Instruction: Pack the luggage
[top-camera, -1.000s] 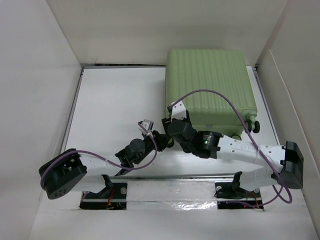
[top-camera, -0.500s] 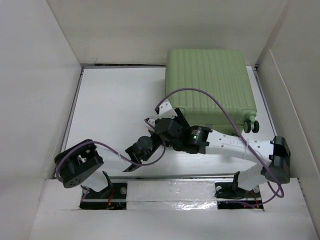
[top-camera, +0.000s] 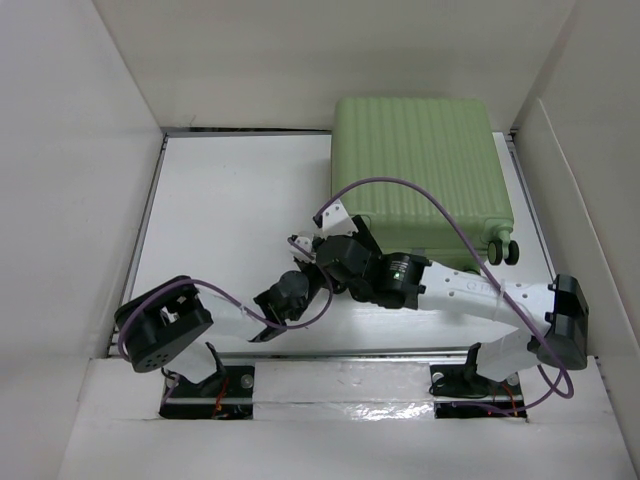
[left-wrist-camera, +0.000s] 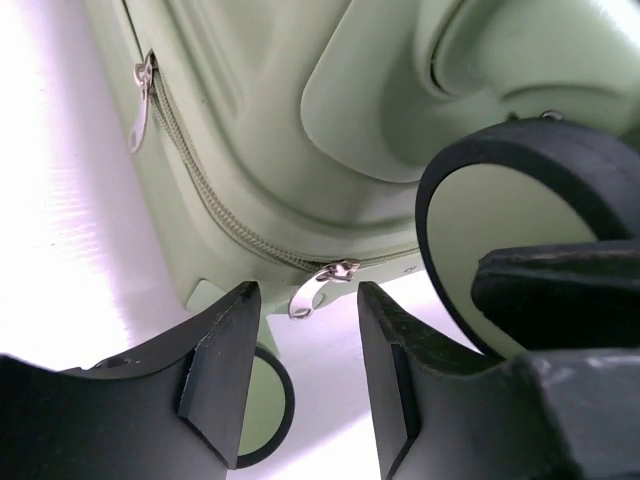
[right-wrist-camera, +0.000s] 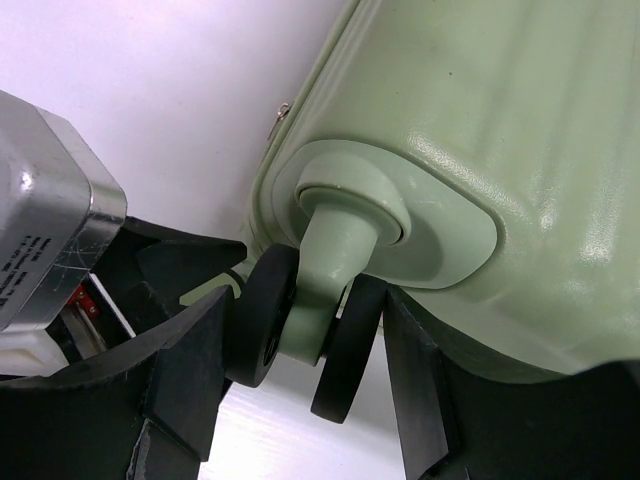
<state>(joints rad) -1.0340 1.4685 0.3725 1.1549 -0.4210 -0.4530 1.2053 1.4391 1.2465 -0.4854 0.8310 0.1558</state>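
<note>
At near-left corner of luggage (top-camera: 420, 170), left gripper (left-wrist-camera: 300, 345), spread, faces zipper pull (left-wrist-camera: 318, 288) at 12 o'clock; right gripper (right-wrist-camera: 300, 365), also spread, straddles wheel (right-wrist-camera: 262, 315).

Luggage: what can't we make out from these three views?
- Top external: the luggage lies shut, so its shell hides whatever is inside.
- Left wrist: the zipper runs off the top edge and behind the wheel, so fully zipped or not is unclear.
- Right wrist: whether the right gripper touches the caster is too close to tell.
</note>
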